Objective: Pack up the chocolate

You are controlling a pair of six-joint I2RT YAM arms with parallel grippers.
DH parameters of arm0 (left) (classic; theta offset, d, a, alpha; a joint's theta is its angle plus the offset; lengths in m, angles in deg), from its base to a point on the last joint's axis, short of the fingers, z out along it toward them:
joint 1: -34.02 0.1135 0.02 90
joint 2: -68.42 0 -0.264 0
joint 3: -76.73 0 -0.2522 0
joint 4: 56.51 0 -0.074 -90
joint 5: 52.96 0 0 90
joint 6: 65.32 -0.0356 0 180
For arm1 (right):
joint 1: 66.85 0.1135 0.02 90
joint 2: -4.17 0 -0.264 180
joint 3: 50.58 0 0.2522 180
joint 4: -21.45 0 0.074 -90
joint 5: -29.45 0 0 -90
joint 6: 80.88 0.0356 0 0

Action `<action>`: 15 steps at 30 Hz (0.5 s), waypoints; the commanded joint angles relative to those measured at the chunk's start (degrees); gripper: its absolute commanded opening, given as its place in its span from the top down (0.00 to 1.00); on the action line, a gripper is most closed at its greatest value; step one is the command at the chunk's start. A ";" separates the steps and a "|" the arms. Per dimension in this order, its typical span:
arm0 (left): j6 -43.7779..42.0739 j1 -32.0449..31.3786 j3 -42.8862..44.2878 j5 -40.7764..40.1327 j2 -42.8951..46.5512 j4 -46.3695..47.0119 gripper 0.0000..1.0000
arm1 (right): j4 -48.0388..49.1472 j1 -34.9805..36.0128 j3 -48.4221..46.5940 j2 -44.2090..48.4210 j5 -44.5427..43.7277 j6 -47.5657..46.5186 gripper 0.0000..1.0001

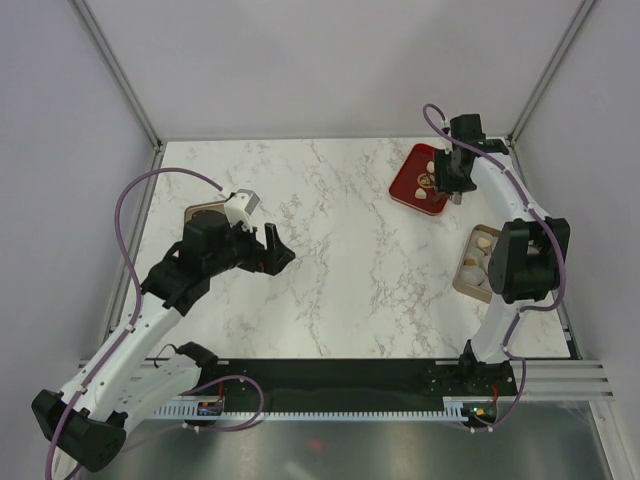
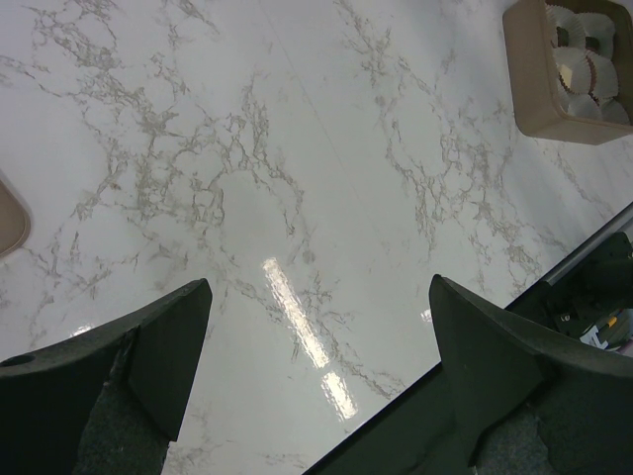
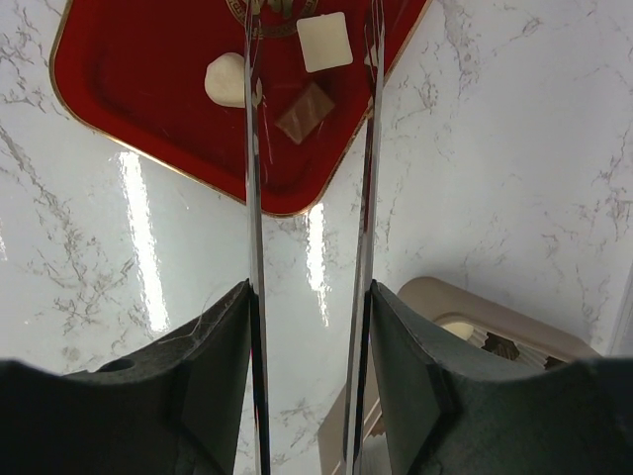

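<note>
The chocolate lies on a red tray (image 1: 408, 185) at the far right: in the right wrist view a cream square (image 3: 324, 42), a cream lump (image 3: 226, 79) and a dark brown square (image 3: 305, 112) sit on the tray (image 3: 138, 99). My right gripper (image 1: 455, 188) (image 3: 309, 287) hangs over the tray's near edge, closing on thin metal tongs (image 3: 253, 198). The tong blades are parted, with the cream and brown squares between them. A tan box (image 1: 478, 265) (image 3: 465, 302) holds several cream pieces. My left gripper (image 1: 275, 250) (image 2: 318, 287) is open and empty above bare marble.
A tan lid (image 1: 205, 214) (image 2: 8, 213) lies on the marble behind the left arm. The left wrist view shows the tan box (image 2: 539, 94) with paper cups inside. The table's black front rail (image 2: 593, 287) runs close under the left gripper.
</note>
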 commanded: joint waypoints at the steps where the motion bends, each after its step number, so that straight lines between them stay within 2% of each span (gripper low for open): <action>1: -1.28 -0.31 0.97 -0.34 0.37 0.58 0.01 | 0.31 0.01 0.23 -0.95 -0.80 -1.19 0.44; 15: -1.28 -0.31 0.89 -0.43 0.36 0.58 0.01 | -0.56 -0.17 1.81 -0.43 1.58 1.53 0.52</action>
